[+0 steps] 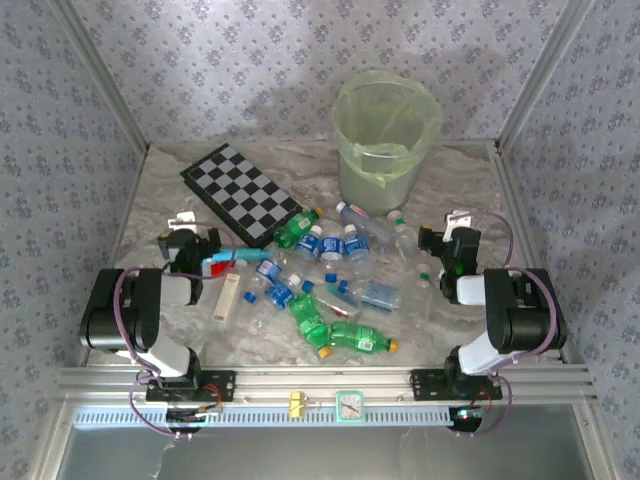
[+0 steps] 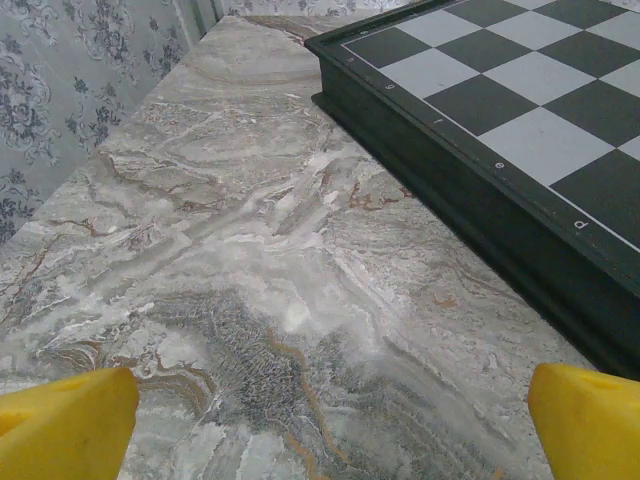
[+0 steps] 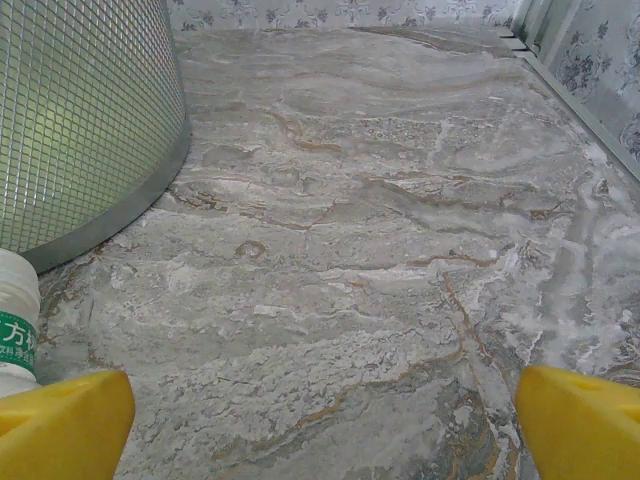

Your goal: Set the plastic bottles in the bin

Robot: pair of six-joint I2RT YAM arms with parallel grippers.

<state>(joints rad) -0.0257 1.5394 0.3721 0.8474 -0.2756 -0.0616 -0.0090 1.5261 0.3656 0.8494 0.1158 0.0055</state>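
Top external view: the plastic bottles (image 1: pixel 330 280) lay in a loose heap on the marble table (image 1: pixel 450 180), between the two arms and nearer than the bin (image 1: pixel 375 185). The bin stood upright at the far centre-right, mouth up, green liner folded over its rim. No bottle could be made out inside it, though the wall is translucent and the bottom was poorly seen.

Judgement: nothing deposited yet; the whole heap, roughly a dozen, remained to be moved.

Orientation, by bottle:
- Nearest green bottle (image 1: pixel 362 340): on its side, long axis roughly left-right, yellow cap toward the right arm.
- Second green bottle (image 1: pixel 308 318): on its side, diagonal, cap end toward the near edge.
- Third green bottle (image 1: pixel 293 230): against the checkered board (image 1: pixel 240 190), cap pointing far-right.
- Clear bottle (image 1: pixel 365 225) near the foot of the bin: lying diagonally.
- Several clear, blue-capped ones mid-heap: too small to tell upright from lying.

Left gripper (image 1: pixel 182 225): jaws wide apart and empty, over bare table beside the board in the left wrist view (image 2: pixel 320 410).
Right gripper (image 1: pixel 458 220): jaws wide apart, holding nothing; the right wrist view (image 3: pixel 320 420) showed the bin wall (image 3: pixel 90 110) at left and a white, green-labelled container (image 3: pixel 15 330) just beside its base.
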